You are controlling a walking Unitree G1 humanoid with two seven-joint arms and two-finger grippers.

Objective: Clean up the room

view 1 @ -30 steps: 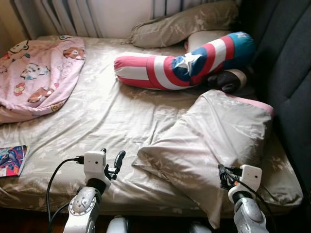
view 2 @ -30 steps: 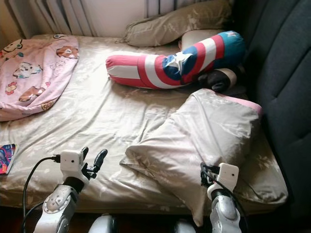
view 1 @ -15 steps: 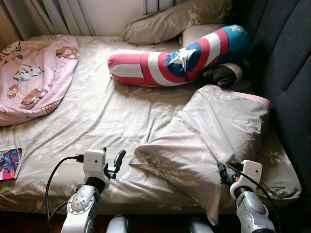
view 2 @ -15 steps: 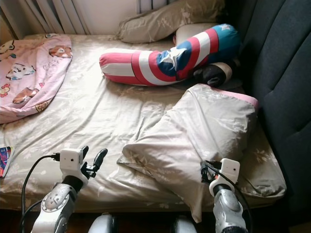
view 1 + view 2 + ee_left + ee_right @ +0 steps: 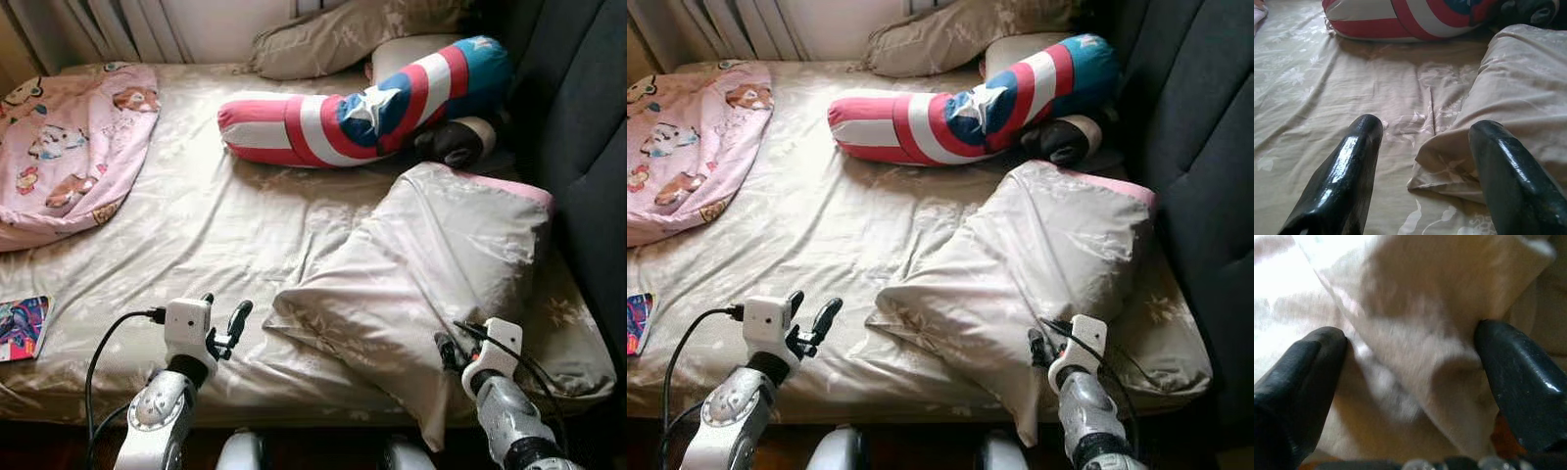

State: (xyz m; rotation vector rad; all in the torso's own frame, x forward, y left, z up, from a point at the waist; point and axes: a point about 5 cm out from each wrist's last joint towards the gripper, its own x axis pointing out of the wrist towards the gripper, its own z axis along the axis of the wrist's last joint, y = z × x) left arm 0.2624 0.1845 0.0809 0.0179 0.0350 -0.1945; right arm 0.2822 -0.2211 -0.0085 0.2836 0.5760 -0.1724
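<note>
A large beige floral pillow (image 5: 431, 264) lies askew on the right half of the bed, its near corner hanging over the front edge. My right gripper (image 5: 446, 348) is at that corner, open, with pillow fabric (image 5: 1415, 347) between its fingers. My left gripper (image 5: 225, 311) hovers open over the sheet just left of the pillow. The pillow's left corner (image 5: 1449, 166) lies between its fingertips (image 5: 1364, 132) in the left wrist view. A red, white and blue star bolster (image 5: 362, 113) lies across the far side of the bed.
A pink cartoon blanket (image 5: 69, 147) is bunched at the far left. A colourful book (image 5: 22, 328) rests at the bed's left front edge. A second beige pillow (image 5: 343, 29) and a dark round plush (image 5: 451, 142) lie at the back. A dark padded headboard (image 5: 588, 147) lines the right side.
The head camera has shifted a little. My right gripper has edged in toward the pillow's near corner. The left gripper has hardly moved.
</note>
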